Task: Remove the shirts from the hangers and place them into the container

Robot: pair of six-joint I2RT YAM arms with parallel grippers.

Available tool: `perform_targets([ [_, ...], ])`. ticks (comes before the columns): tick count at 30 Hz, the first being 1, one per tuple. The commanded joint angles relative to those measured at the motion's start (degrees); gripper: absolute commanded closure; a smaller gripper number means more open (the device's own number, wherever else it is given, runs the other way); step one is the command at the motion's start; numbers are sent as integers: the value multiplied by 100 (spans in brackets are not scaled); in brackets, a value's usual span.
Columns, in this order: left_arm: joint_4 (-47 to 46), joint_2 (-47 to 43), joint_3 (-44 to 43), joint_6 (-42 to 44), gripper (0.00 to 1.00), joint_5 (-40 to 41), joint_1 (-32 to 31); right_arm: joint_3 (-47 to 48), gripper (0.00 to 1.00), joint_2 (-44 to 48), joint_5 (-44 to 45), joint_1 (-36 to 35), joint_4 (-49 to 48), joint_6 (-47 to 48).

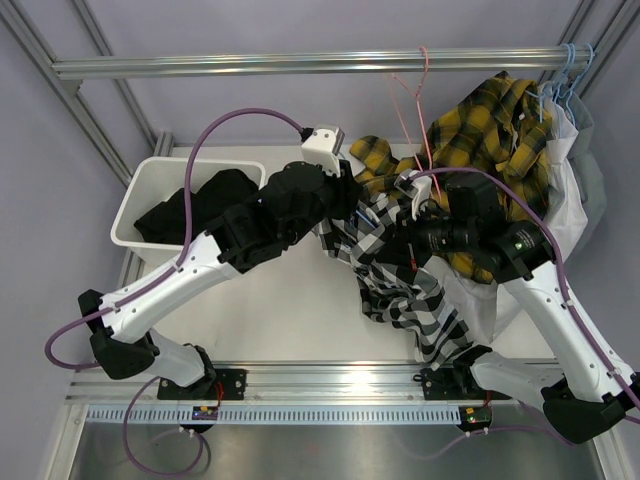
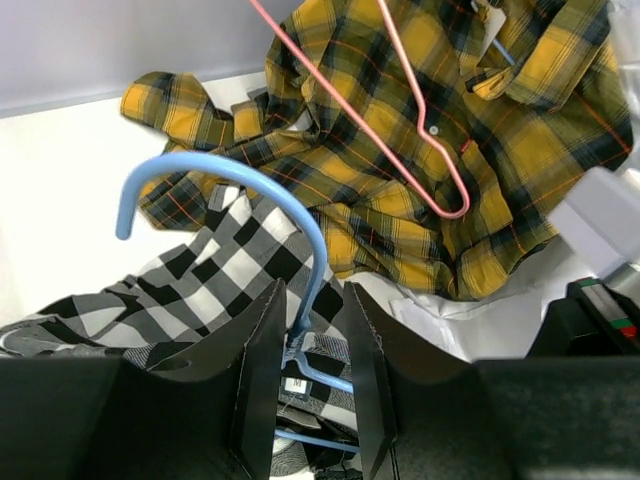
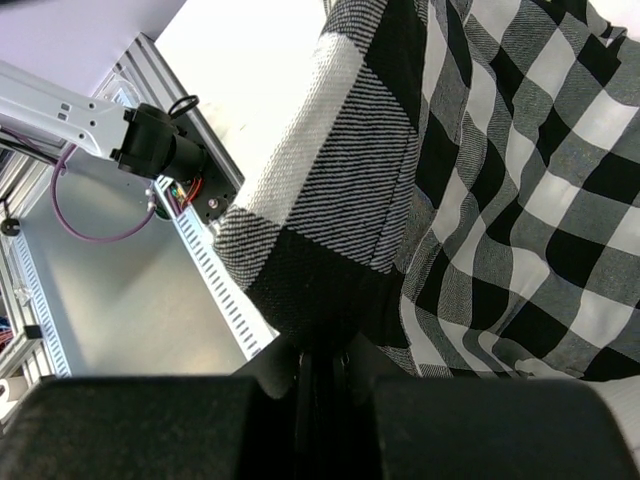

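The left pincer [image 2: 313, 295] is over the middle of the surface [image 1: 290, 310]. Its jaws stand apart on either side of the neck of a light blue hanger [image 2: 185, 160], just below the hook, with a sliver of gap showing on both sides of the wire. That hanger sits in the collar of the black-and-white checked shirt [image 1: 400, 290], which lies crumpled from mid-surface toward the near right edge.

The right pincer [image 3: 320, 352] is closed, pinching a fold of the checked shirt's cloth between its fingers.

The white container [image 1: 135, 205] stands at the far left corner of the surface. The black shirt [image 1: 215, 195] lies bunched inside it.

At the far right corner, the yellow-and-black plaid shirt [image 1: 490, 130] hangs from the rail [image 1: 300, 63], one sleeve trailing onto the surface. The white shirt [image 1: 575, 190] hangs just beside it, toward the right edge. A pink hanger [image 2: 345, 108] dangles from the rail in front of the plaid shirt
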State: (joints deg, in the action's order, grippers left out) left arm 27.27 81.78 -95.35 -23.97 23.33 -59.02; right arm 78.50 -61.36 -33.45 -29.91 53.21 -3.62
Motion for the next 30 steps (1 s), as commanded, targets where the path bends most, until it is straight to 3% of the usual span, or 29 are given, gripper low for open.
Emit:
perform_targets([
  [1, -318, 31, 60, -117, 66, 180, -39, 25, 100, 63, -214, -76, -408, 467],
  [3, -310, 57, 78, -73, 68, 268, -39, 16, 100, 54, -223, -76, -417, 476],
  [7, -345, 102, 43, 15, 100, 479, -39, 77, 100, 54, -92, -76, -390, 397],
  [8, -388, 102, 52, 41, 100, 558, -30, 95, 100, 98, 48, -85, -382, 232],
  [13, -547, 268, 70, 199, 100, 1488, -39, 314, 37, 335, 1005, -76, -215, -200],
  [17, 23, 768, -464, -247, 100, 2516, -39, 552, 23, 563, 2076, -76, 66, -622],
  [21, 831, 1296, -1028, -696, 100, 3089, -39, 570, 20, 836, 2519, -76, -3, -1157],
  [30, 965, 1710, -1249, -1066, 100, 3151, -118, -642, 22, 951, 2597, -234, -1198, -2387],
])
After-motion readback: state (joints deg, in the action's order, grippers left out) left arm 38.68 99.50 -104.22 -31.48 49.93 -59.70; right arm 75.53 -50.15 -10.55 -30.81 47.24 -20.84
